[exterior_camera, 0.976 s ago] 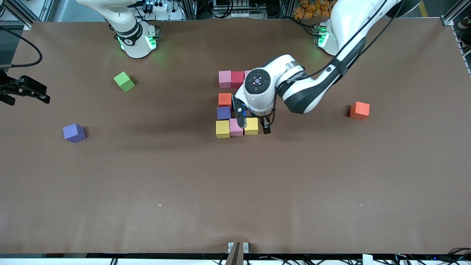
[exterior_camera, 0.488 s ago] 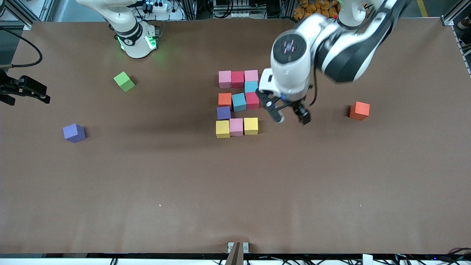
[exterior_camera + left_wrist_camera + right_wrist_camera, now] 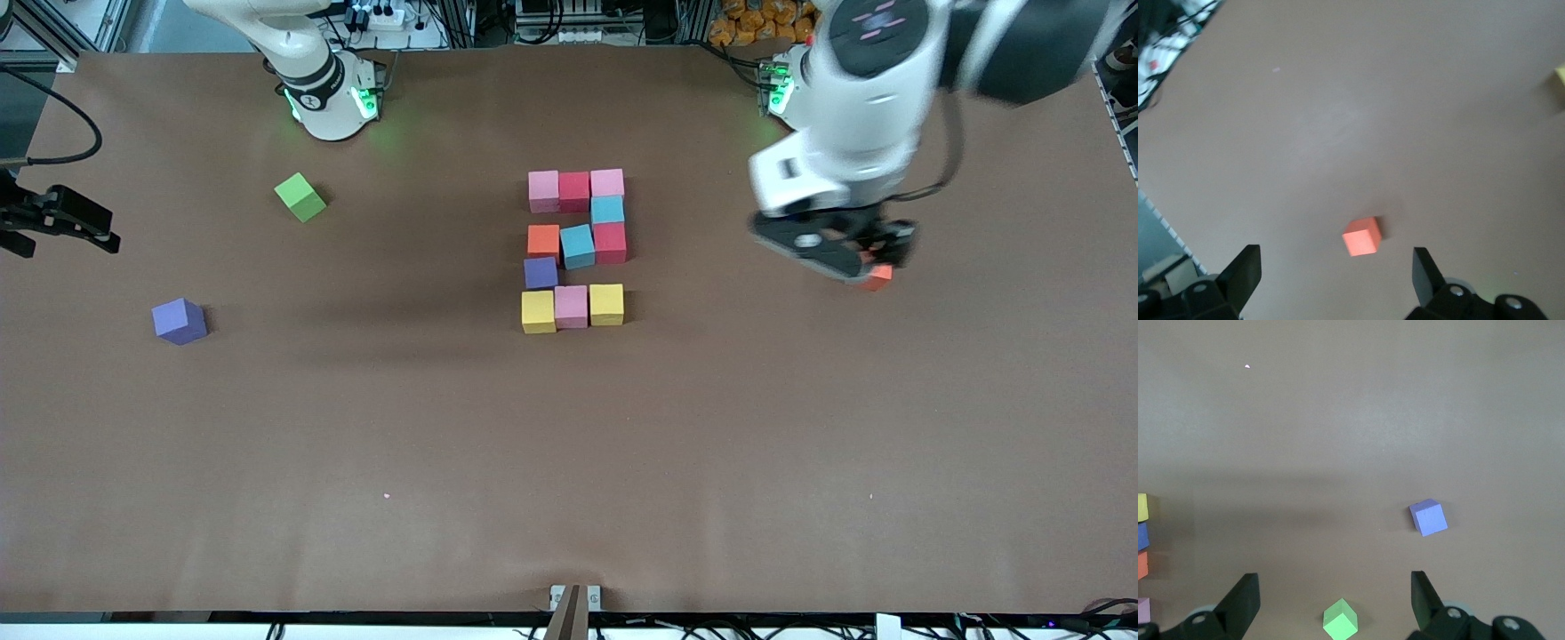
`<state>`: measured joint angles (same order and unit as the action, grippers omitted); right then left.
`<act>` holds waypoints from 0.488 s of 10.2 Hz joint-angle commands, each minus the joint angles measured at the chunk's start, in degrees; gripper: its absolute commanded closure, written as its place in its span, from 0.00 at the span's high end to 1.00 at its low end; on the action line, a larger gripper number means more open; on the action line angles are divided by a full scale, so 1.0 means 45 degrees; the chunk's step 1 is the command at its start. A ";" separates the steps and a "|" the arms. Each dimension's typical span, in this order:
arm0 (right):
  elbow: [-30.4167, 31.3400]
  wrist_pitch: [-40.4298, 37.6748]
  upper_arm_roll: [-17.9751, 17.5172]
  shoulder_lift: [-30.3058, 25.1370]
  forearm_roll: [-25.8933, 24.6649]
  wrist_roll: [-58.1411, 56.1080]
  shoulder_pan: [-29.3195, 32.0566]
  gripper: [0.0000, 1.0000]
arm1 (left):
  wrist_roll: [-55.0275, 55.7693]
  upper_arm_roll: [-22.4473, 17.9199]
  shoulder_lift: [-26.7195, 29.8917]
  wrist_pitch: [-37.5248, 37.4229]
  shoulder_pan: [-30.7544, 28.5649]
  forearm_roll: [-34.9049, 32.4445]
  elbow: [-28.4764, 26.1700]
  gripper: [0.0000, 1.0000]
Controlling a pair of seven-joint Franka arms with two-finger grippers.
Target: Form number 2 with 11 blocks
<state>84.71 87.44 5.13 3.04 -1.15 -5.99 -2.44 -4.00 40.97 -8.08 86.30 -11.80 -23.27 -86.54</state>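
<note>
left gripper (image 3: 836, 253): raised, jaws wide, empty | right gripper (image 3: 1335, 603): waiting, jaws wide, empty

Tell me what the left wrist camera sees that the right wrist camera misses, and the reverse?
Only the left wrist view shows the loose orange cube under the open left gripper. Only the right wrist view shows the lime-green cube, the loose purple cube and the open right gripper. Both show the brown table and the number 2's edge.
</note>
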 commanded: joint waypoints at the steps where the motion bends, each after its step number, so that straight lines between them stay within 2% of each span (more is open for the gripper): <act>1: 0.0570 0.0256 0.0012 -0.0480 -0.0155 0.0003 0.0054 1.00 | 0.0495 -0.0235 0.0274 -0.0097 -0.1179 0.0364 0.1058 1.00; 2: 0.0589 0.0256 0.0013 -0.0500 -0.0155 -0.0016 0.0054 1.00 | 0.0710 -0.0256 0.0136 -0.0096 -0.1398 0.0501 0.1454 1.00; 4: 0.0589 0.0256 0.0013 -0.0500 -0.0155 0.0003 0.0035 1.00 | 0.2792 -0.0275 0.0348 -0.0116 -0.1420 0.1103 0.1439 1.00; 5: 0.0628 0.0276 0.0013 -0.0519 -0.0155 0.0003 0.0035 1.00 | 0.2879 -0.0469 0.0465 -0.0155 -0.1497 0.1417 0.1400 1.00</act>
<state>85.36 87.82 5.28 2.55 -1.17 -5.99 -2.30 6.21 39.43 -6.66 86.34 -18.62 -19.15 -80.67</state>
